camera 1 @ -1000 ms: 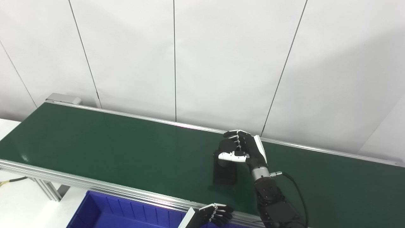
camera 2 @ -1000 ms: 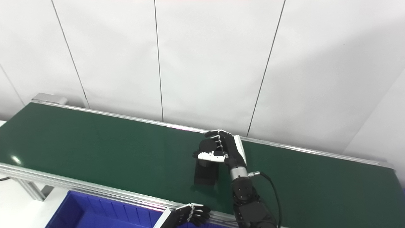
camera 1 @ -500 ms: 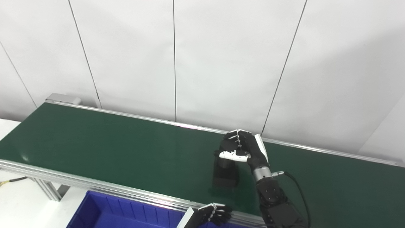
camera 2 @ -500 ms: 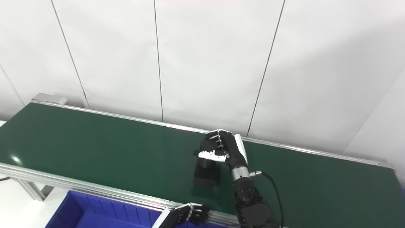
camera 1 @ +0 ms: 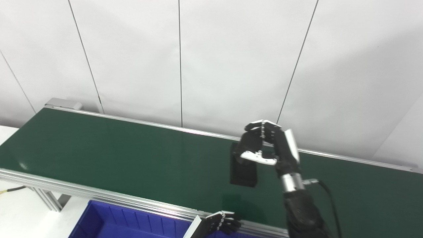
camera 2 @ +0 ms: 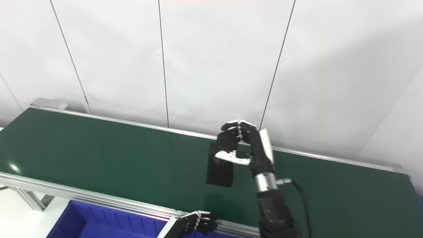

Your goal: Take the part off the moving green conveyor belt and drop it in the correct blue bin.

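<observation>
Below the right hand [camera 1: 268, 145] hangs the black part [camera 1: 244, 170], pinched at its top so it clears the conveyor belt [camera 1: 115, 152]; the left hand [camera 1: 222, 224], fingers curled, waits over the blue bin [camera 1: 109, 224].

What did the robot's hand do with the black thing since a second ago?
The right hand, already closed around the black part, has lifted it up off the green conveyor belt; a shadow now shows on the belt beneath it. A second ago the part stood on the belt. The left hand stayed low by the blue bin, which did not move.
</observation>
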